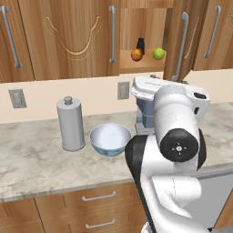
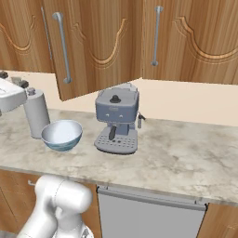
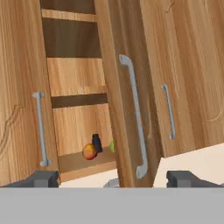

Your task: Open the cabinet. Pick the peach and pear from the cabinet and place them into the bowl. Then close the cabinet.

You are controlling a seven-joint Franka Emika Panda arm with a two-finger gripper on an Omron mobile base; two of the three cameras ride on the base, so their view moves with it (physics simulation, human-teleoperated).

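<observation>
The cabinet's left door [image 1: 77,36] is shut and its right door [image 1: 182,41] stands swung out, partly open. On the low shelf inside sit the red-orange peach [image 1: 136,55] and the green pear [image 1: 158,53]. In the hand view the open door [image 3: 120,78] with its silver handle [image 3: 133,118] is straight ahead; the peach [image 3: 89,152] lies beyond it, and the pear [image 3: 112,146] peeks out from behind the door's edge. My gripper [image 3: 113,179] is open, fingers wide apart, nothing between them, a short way back from the door. The pale bowl [image 1: 109,139] rests on the counter below.
A small dark bottle [image 1: 140,44] stands behind the peach. A grey lidded canister [image 1: 70,124] is left of the bowl and a coffee machine [image 2: 116,121] is right of it. The marble counter [image 2: 186,153] runs on to the right. Drawers [image 1: 98,198] lie under the counter.
</observation>
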